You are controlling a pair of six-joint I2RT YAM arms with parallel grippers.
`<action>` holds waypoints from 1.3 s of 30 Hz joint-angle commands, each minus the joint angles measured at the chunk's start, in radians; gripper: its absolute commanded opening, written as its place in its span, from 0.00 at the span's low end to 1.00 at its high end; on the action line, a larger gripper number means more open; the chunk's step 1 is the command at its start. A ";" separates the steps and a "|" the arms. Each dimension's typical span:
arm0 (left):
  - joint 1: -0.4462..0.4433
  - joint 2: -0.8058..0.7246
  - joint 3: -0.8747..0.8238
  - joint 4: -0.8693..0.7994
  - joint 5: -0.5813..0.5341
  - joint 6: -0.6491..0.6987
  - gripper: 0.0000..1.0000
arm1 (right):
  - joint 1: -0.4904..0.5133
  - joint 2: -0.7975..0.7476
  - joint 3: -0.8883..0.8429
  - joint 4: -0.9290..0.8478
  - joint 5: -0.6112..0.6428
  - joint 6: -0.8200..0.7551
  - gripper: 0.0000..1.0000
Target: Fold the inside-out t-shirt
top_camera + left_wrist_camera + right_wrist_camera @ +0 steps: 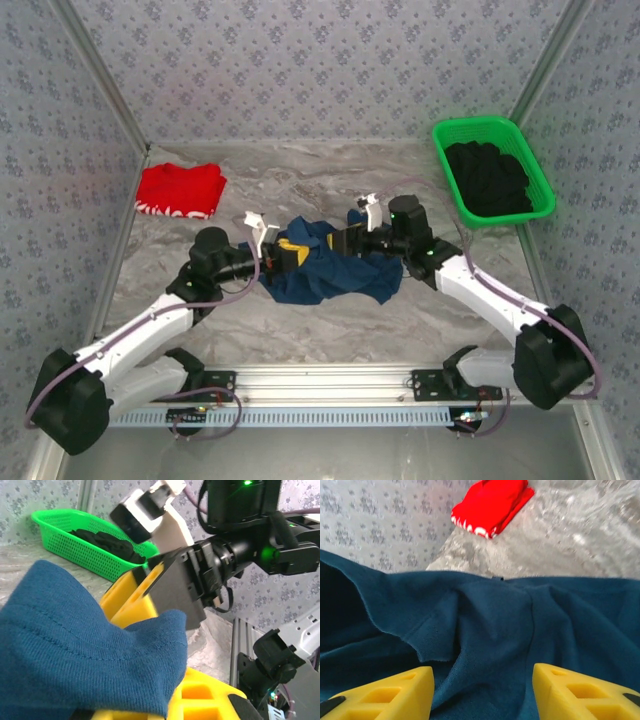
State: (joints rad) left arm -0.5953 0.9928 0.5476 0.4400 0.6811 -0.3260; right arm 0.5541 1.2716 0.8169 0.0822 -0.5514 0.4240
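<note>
My left claw (288, 252) is clamped on the crumpled dark navy-blue knit cloth t-shirt (335, 272); close up, its stitched hem drapes over my yellow finger (210, 700). My right claw (482, 680) gapes apart, soft folds bunched just ahead. From above, yellow fingers of both claws show against the heap.

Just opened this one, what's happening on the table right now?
Both arms meet mid-table over a crumpled navy t-shirt. The left hand is shut on a bunch of its cloth. The right hand faces it, open over the fabric. The shirt is not folded yet. A folded red garment lies at the far left, and a green basket of black clothing sits at the far right.
</note>
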 commanded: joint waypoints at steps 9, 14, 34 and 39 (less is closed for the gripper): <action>0.006 -0.008 0.028 -0.047 0.041 0.051 0.00 | 0.049 0.049 0.018 0.121 -0.113 0.034 0.55; 0.005 -0.014 0.028 -0.056 0.040 0.056 0.00 | 0.059 0.077 0.036 0.124 -0.096 0.036 0.49; 0.005 0.053 0.016 -0.104 -0.064 0.065 0.03 | -0.094 -0.195 0.120 -0.321 -0.064 -0.128 0.00; 0.005 0.078 0.033 -0.132 -0.056 0.083 0.06 | -0.132 -0.180 0.180 -0.442 -0.033 -0.171 0.00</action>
State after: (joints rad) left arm -0.5953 1.0634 0.5476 0.3252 0.6270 -0.2703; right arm 0.4377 1.0782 0.9428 -0.2344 -0.6056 0.3077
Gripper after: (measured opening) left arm 0.056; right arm 0.062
